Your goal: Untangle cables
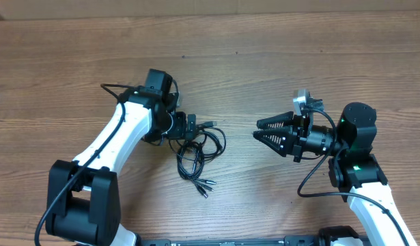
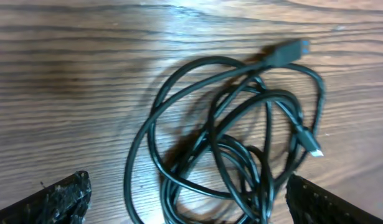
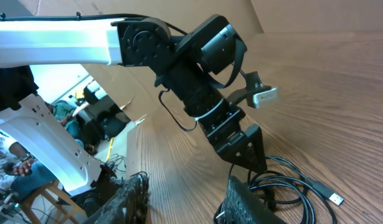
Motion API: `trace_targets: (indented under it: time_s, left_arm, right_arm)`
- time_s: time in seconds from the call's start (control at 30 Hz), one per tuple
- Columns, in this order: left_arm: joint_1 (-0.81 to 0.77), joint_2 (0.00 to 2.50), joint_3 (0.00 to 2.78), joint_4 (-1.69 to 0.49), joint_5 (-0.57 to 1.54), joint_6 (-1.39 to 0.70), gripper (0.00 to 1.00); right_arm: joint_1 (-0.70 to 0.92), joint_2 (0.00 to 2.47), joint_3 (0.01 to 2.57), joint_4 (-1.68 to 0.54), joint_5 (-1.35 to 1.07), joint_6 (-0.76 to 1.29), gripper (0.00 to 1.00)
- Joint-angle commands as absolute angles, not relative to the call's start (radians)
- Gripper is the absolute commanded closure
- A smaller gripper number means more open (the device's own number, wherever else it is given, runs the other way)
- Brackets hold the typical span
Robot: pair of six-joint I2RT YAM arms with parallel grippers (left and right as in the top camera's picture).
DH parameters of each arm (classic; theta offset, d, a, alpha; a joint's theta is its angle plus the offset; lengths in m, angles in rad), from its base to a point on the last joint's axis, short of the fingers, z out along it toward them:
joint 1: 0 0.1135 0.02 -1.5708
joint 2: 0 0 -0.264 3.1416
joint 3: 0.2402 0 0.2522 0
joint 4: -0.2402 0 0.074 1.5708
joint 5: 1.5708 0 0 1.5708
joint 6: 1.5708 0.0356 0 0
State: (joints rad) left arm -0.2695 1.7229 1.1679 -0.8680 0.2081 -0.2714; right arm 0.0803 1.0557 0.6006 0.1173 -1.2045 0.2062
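Observation:
The cables (image 1: pixel 211 145) lie as a loose coiled bundle of thin black cords on the wooden table (image 1: pixel 73 61), with plug ends trailing toward the front (image 1: pixel 205 187). In the left wrist view the cables (image 2: pixel 179 81) show a blue-tipped plug (image 2: pixel 292 50) and a silvery plug (image 2: pixel 314 149). My left gripper (image 1: pixel 191 130) hangs just above the bundle's left part, open (image 2: pixel 186 182), its fingers either side of the coil and holding nothing. My right gripper (image 1: pixel 257 128) hovers right of the bundle, open (image 3: pixel 188 183) and empty, pointing at the cables (image 3: pixel 297 180).
Bare wood surrounds the bundle. The left arm's white link (image 1: pixel 110 140) slants from the front left; the right arm's base (image 1: pixel 356 171) stands at the right. Beyond the table's edge in the right wrist view, clutter and a person (image 3: pixel 29 162) show.

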Motion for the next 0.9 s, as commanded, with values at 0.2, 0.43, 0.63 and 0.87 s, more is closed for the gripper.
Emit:
trace_targets:
  time_s: [0.2, 0.43, 0.63, 0.87]
  left_arm:
    - [-0.344, 1.838, 1.18, -0.809, 0.05, -0.401, 0.01]
    - [-0.321, 1.842, 1.181, -0.776, 0.044, -0.401, 0.0]
    - [-0.32, 1.844, 1.181, -0.755, 0.046, -0.4, 0.28]
    - [-0.321, 1.844, 1.18, -0.766, 0.089, -0.388, 0.38]
  right_arm:
    - [0.084, 1.057, 0.622, 0.118, -1.205, 0.202, 0.62]
    - [0.084, 1.057, 0.622, 0.118, -1.205, 0.202, 0.62]
    - [0.084, 1.057, 0.622, 0.118, -1.205, 0.202, 0.62]
    - [0.084, 1.057, 0.622, 0.118, -1.205, 0.202, 0.62]
